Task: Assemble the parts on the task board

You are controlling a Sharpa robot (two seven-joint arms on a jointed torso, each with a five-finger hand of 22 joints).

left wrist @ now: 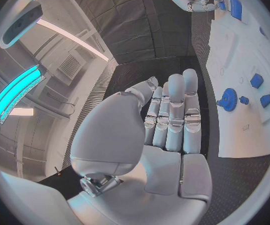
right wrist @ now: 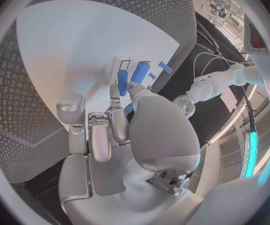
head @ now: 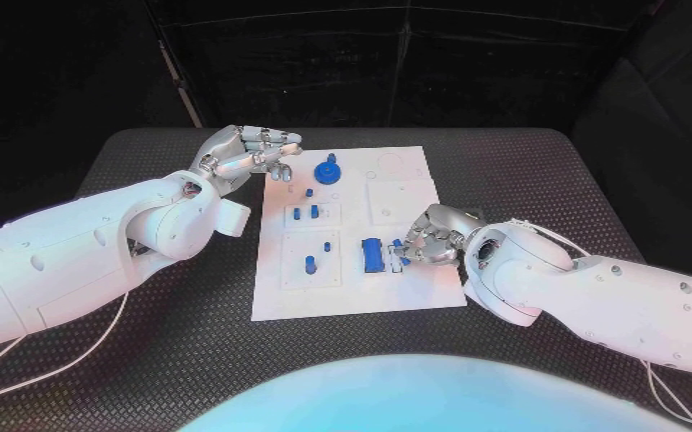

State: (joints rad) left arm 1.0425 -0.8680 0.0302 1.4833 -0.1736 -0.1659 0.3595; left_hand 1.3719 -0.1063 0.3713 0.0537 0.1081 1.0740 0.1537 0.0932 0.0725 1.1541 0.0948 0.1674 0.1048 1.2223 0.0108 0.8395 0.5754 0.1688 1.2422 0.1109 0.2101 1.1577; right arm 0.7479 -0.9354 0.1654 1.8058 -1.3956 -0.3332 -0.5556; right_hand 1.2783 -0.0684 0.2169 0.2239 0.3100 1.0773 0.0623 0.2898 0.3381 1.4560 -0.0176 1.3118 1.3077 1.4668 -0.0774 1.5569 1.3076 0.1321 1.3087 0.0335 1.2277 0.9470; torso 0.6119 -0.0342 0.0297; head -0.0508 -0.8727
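Task board (head: 408, 292) part-filled — gear (head: 329, 171) seated at 12 o'clock. Right hand (head: 428, 236) pinches blue peg (head: 397, 254); left hand (head: 254, 155) empty, fingers together.

- right hand (head: 430, 235) covers part of the blue block (head: 374, 255) near task board (head: 418, 297) right edge; contact with it can't be told
- small blue pegs (head: 304, 214) mid-board too small to tell shape
- left wrist view: board cut off by the circle's rim
- left hand (head: 248, 155) fingertips sharp, hand empty
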